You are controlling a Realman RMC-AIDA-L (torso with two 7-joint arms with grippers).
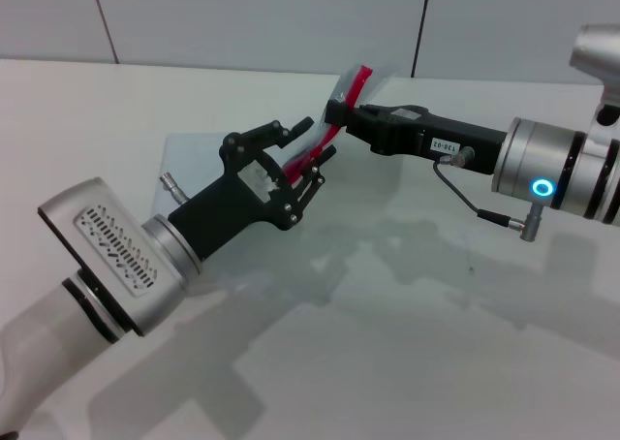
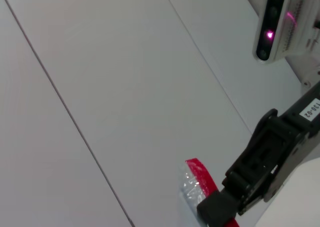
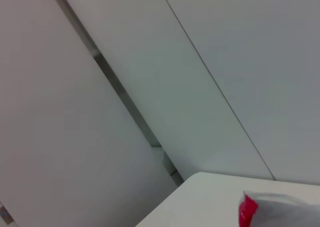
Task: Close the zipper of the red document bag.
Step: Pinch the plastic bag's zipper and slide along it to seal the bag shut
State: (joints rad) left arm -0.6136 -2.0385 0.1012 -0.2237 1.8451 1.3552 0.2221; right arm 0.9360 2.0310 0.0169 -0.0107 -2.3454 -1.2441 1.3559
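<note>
The red document bag (image 1: 191, 161) is a translucent pale pouch, lifted off the white table (image 1: 407, 295) along its zip edge. Its zipper (image 1: 360, 77) is a bright red strip rising toward the back. My right gripper (image 1: 347, 110) reaches in from the right and is shut on the raised end of the zip edge. My left gripper (image 1: 318, 140) comes up from the lower left, open, with the red strip running between its fingers. In the left wrist view the zipper (image 2: 200, 174) and a clear corner of the bag (image 2: 188, 184) stick out of the right gripper (image 2: 220, 207). The right wrist view shows only the zipper's tip (image 3: 247, 212) and some of the bag's clear film.
Grey wall panels (image 1: 262, 14) stand behind the table's far edge. The right arm's silver forearm (image 1: 562, 178) with a blue light ring spans the right side, a cable hanging under it.
</note>
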